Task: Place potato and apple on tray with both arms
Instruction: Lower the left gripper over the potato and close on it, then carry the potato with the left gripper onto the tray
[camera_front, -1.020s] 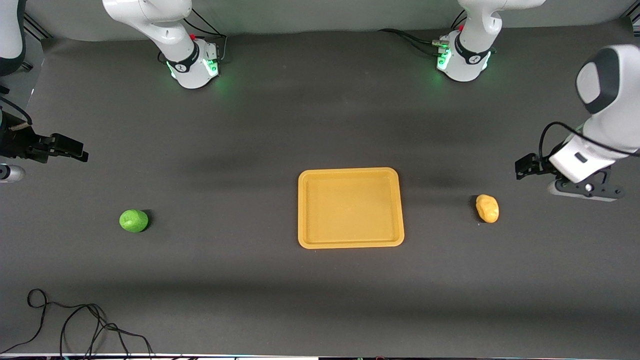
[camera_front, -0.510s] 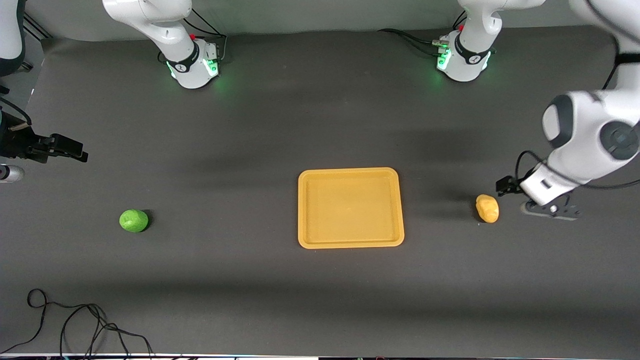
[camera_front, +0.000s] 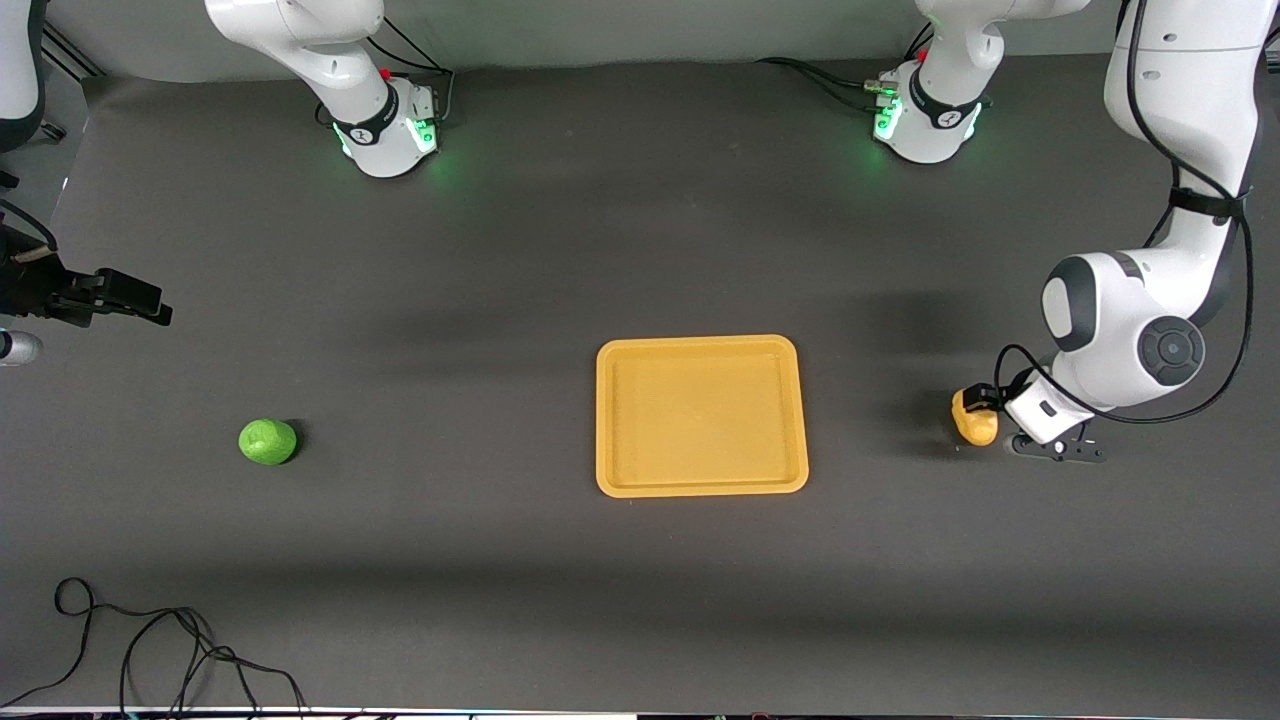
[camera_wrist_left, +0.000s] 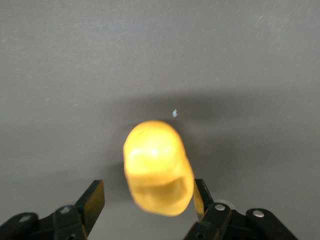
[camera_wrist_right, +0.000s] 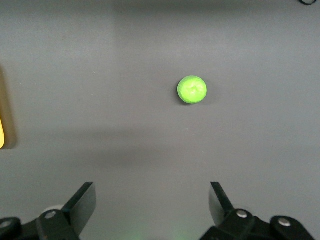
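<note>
At the left arm's end, left gripper (camera_wrist_left: 145, 200) spread around potato (camera_front: 972, 418), right gripper (camera_wrist_right: 150, 205) parted, high over the table, apple (camera_front: 268, 441) untouched, tray (camera_front: 700, 485) bare.

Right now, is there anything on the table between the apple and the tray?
No. In the front view only bare dark table lies between the apple and the tray.

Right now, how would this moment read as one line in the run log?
left gripper: open around potato | right gripper: open, high above table, waiting | apple: on table | tray: empty
</note>
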